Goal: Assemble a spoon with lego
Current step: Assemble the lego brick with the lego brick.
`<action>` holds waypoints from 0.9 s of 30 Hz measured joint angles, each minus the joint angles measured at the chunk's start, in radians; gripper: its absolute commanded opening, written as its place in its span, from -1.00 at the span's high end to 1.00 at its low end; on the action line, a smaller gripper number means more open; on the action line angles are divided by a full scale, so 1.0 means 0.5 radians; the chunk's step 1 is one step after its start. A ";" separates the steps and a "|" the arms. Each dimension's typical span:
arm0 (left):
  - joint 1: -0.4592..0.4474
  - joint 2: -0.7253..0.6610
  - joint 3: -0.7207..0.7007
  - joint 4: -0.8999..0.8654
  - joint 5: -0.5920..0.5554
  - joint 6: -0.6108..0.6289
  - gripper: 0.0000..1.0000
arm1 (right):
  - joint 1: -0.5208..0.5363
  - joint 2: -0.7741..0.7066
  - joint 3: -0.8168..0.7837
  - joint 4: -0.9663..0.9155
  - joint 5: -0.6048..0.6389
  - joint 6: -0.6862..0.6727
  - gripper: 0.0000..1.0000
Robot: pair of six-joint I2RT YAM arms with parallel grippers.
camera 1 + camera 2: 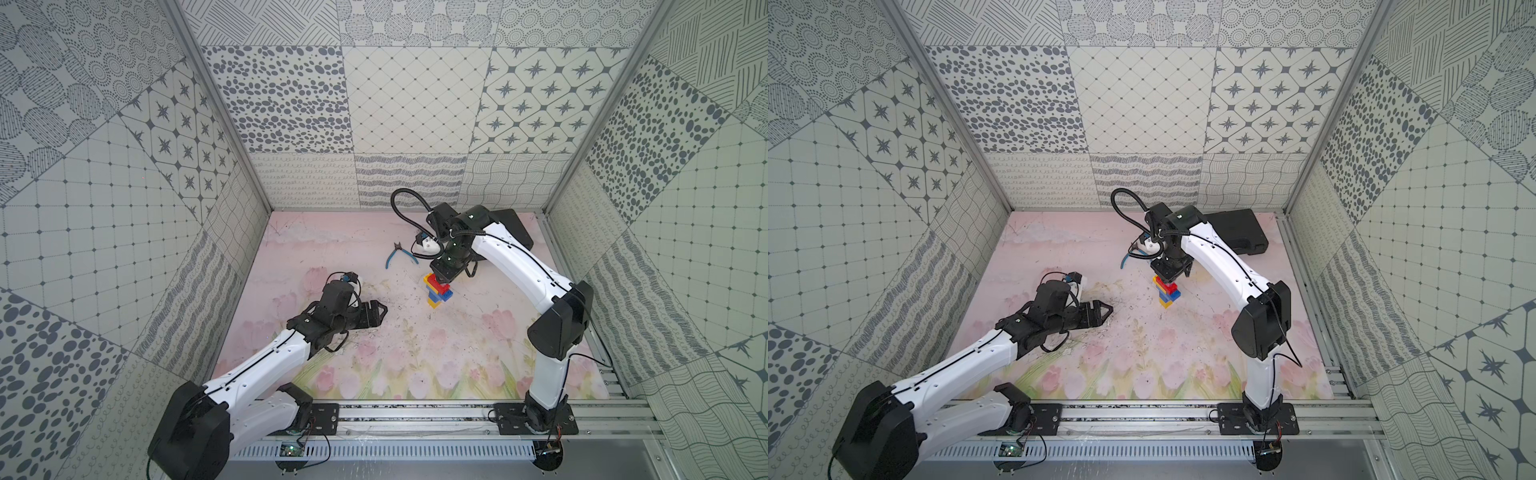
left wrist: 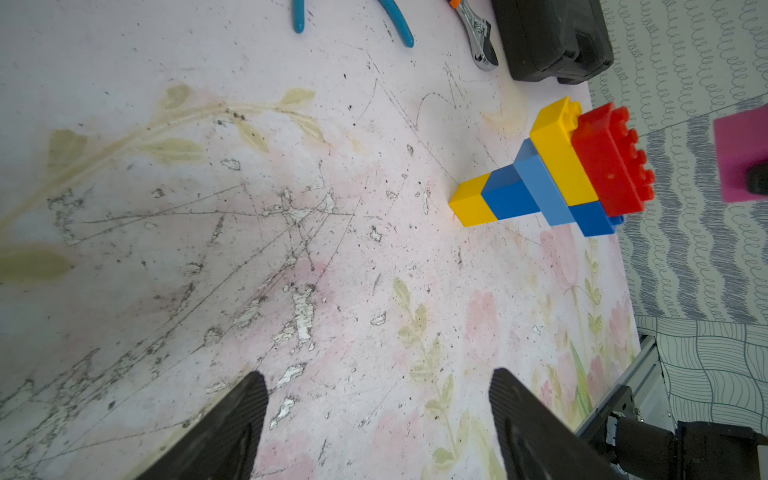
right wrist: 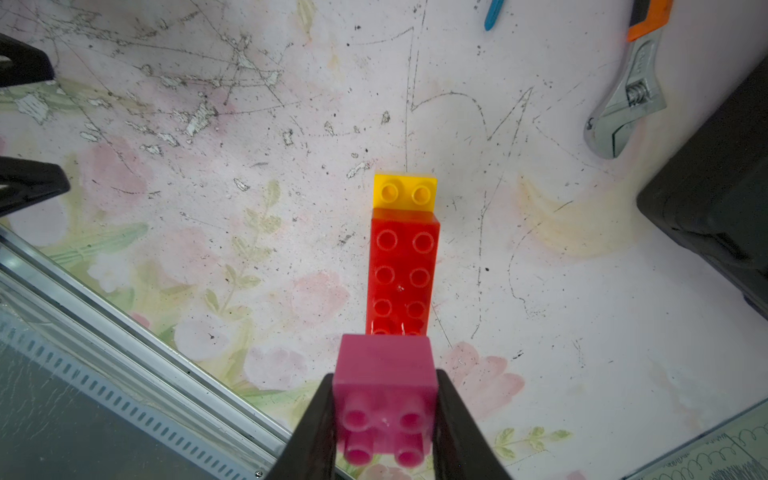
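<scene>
Spoon (image 1: pixel 438 290) (image 1: pixel 1168 292): found partly built, standing upright on its narrow yellow end, near the middle of the flowered mat (image 1: pixel 332 249). In the left wrist view the spoon (image 2: pixel 552 174) is seen to stack from the mat outward as follows: yellow brick, dark blue brick, light blue oblong, a yellow oblong with a dark blue brick beside it, then a red oblong as the last layer. The red studs are left bare.

Pink brick (image 3: pixel 384 390) (image 2: pixel 742 158): gripped by its two side faces between the fingers of the right gripper (image 3: pixel 384 376) (image 1: pixel 446 272). It is held above the red end of the spoon (image 3: pixel 401 266), and a clear gap is seen between the two.

Left gripper (image 2: pixel 379 376) (image 1: pixel 380 311): jaws are spread wide and nothing is held. It is kept low over the mat, well apart from the spoon, on the robot's left.

Blue-handled pliers (image 1: pixel 399 257), an orange-handled wrench (image 3: pixel 623 99) and a black case (image 1: pixel 1241 232) are noted on the far part of the mat.
</scene>
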 measured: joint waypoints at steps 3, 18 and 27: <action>0.000 0.000 0.000 0.000 0.000 0.006 -0.72 | -0.002 0.044 0.002 0.019 -0.014 -0.015 0.46; 0.000 -0.018 -0.002 -0.001 -0.008 0.034 -0.71 | -0.067 0.111 0.024 0.037 -0.045 -0.020 0.46; 0.000 -0.038 -0.005 -0.002 -0.016 0.036 -0.72 | -0.067 0.111 0.020 0.052 -0.082 -0.020 0.46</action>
